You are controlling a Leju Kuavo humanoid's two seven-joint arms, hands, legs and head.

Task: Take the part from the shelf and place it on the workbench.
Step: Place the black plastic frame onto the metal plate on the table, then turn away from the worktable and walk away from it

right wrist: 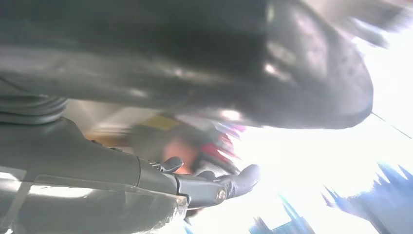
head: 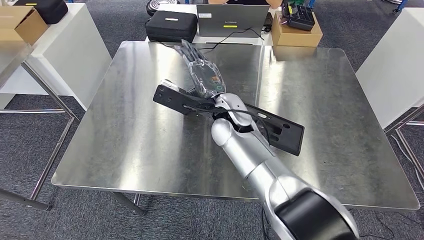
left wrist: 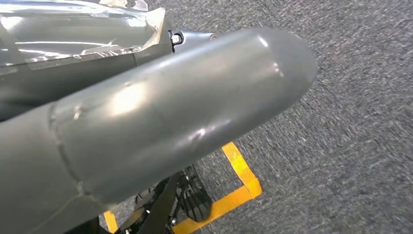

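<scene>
since the black slotted bracket (head: 280, 127) lies flat on the steel counter (head: 125, 145) | right hand (head: 202, 75) above it, fingers outstretched, holding nothing | lift clear without snagging | left-hand fingers: cannot tell

One steel workbench (head: 125, 145) is seen, with one long black part (head: 280, 127) lying on it toward its centre. Two cardboard boxes are counted, one (head: 295, 34) beyond the bench at about 1 o'clock and one (head: 22, 22) at about 10 o'clock, and one black case (head: 172, 25) and one laptop (head: 231, 21) are seen at about 12 o'clock. Two white tables are counted, one (head: 70, 55) at 9 o'clock and one (head: 395, 65) at 3 o'clock.
</scene>
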